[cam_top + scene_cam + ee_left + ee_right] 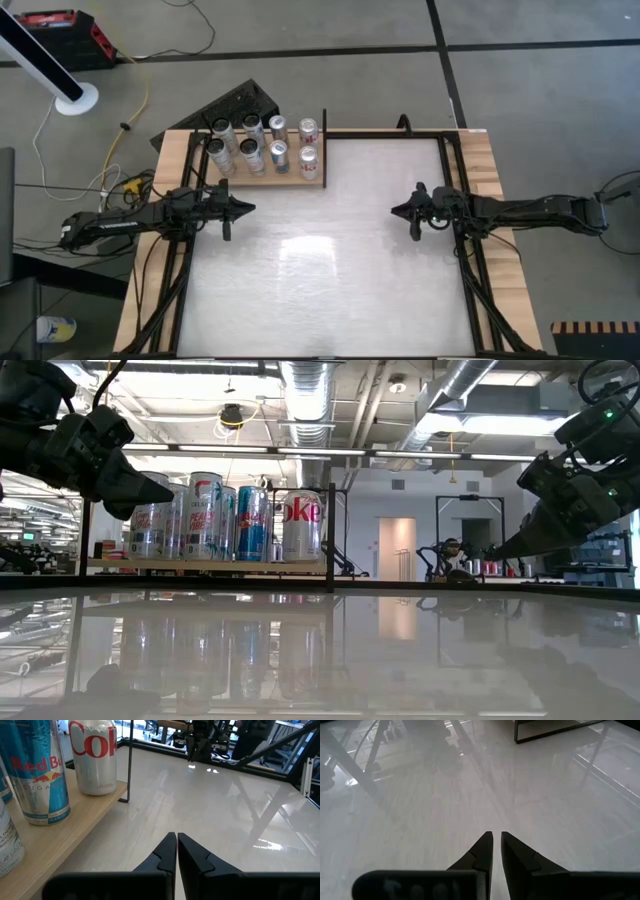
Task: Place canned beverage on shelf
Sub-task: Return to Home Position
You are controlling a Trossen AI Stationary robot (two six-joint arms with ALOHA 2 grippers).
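The shelf (262, 181) lies flat on the far left corner of the table (330, 270). In the high view its long axis runs left to right, parallel to the far table edge. The black upright (325, 150) stands at the shelf end nearest the table's middle.

Eight cans (279, 155) stand upright on the board in two rows of four, tops up and long axes vertical. The rows follow the shelf's long axis. The left wrist view shows a Coke can (94, 755) closest to the upright (129, 765). A Red Bull can (37, 775) stands just beside it on the pale wood (75, 827). In the low view the labels of the front row face the camera.

The left gripper (247, 208) hangs above the table on the near side of the shelf, clear of the cans. It points toward the table's middle. Its fingers (167, 851) are pressed together with only a thin slit between them, and they pinch nothing.

The right gripper (396, 210) hangs above the table on the opposite side, well apart from the shelf. It points toward the left gripper. Its fingers (484, 849) are likewise drawn together and empty.
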